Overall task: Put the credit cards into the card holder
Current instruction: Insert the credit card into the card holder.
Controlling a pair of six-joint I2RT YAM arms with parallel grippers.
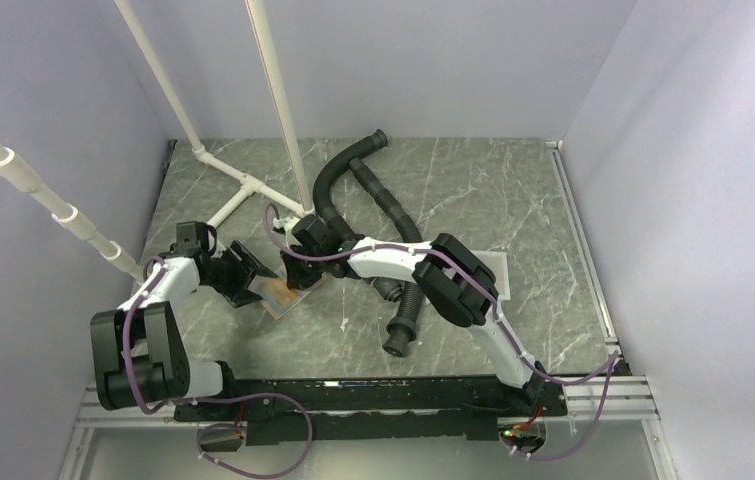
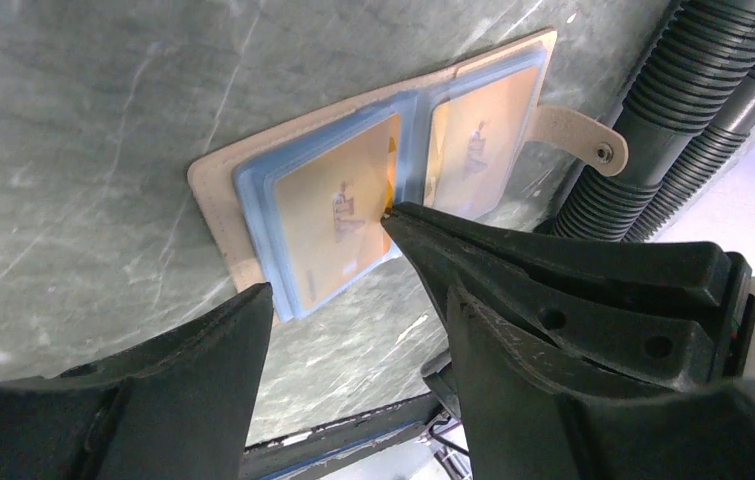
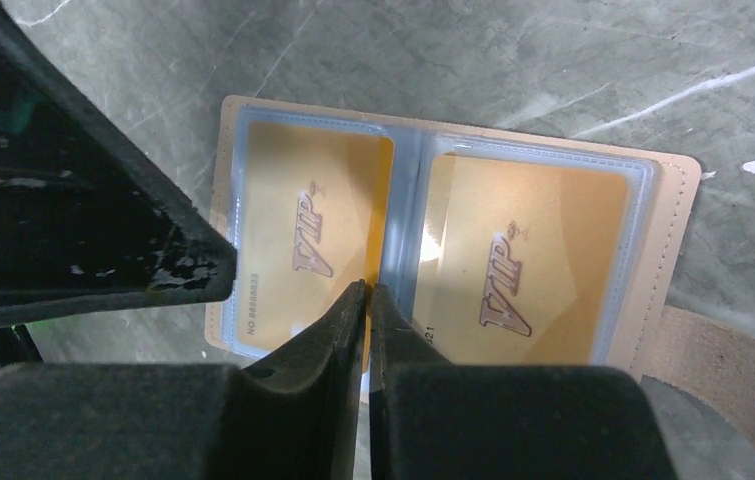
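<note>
The tan card holder (image 1: 288, 295) lies open on the table, its blue sleeves facing up (image 2: 215, 195) (image 3: 678, 220). Each sleeve shows an orange-yellow "VIP" credit card (image 3: 293, 200) (image 3: 543, 250). My right gripper (image 3: 366, 290) is shut at the spine, pinching the inner edge of the left card, which sticks out a little past its sleeve (image 2: 333, 210). My left gripper (image 2: 353, 295) is open and empty. One of its fingers (image 3: 103, 230) sits at the holder's outer edge. I cannot tell if it touches. No black, blue or grey cards are in view.
Black corrugated hoses (image 1: 393, 210) lie just behind and right of the holder (image 2: 653, 130). A white tray (image 1: 488, 265) sits partly under the right arm. White pipes (image 1: 243, 190) stand at the back left. The holder's snap tab (image 2: 578, 135) points toward the hoses.
</note>
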